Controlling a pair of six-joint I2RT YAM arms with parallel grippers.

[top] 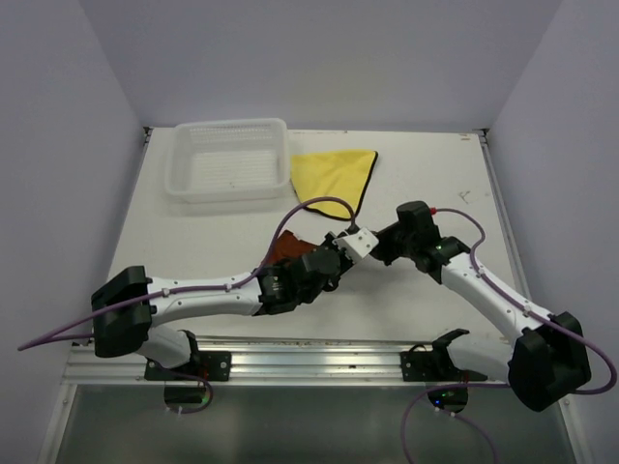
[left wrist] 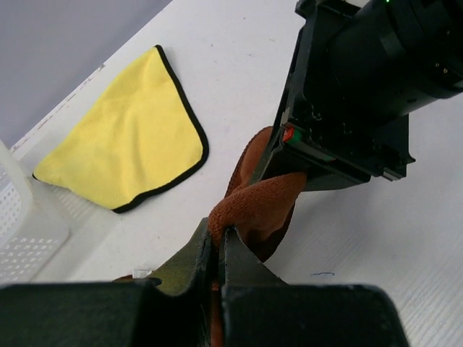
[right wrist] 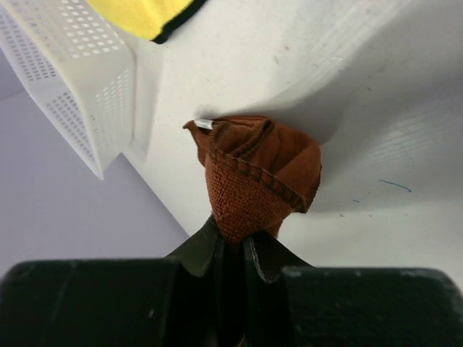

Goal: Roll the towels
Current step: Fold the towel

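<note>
Beside basket (top: 176,180), yellow towel (top: 334,174), left tool (left wrist: 217,235) and right tool (right wrist: 231,238) pinching rust towel (right wrist: 253,173)

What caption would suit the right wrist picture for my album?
Right hand pinching a bunched rust-brown towel, with the white mesh basket and yellow towel beyond.

Left arm (top: 208,298): extended low toward the right. Right arm (top: 484,285): folded at the elbow, wrist turned left. Left gripper (left wrist: 217,235) and right gripper (right wrist: 231,235) meet nose to nose, each clamped on the rust-brown towel (right wrist: 253,173).
</note>
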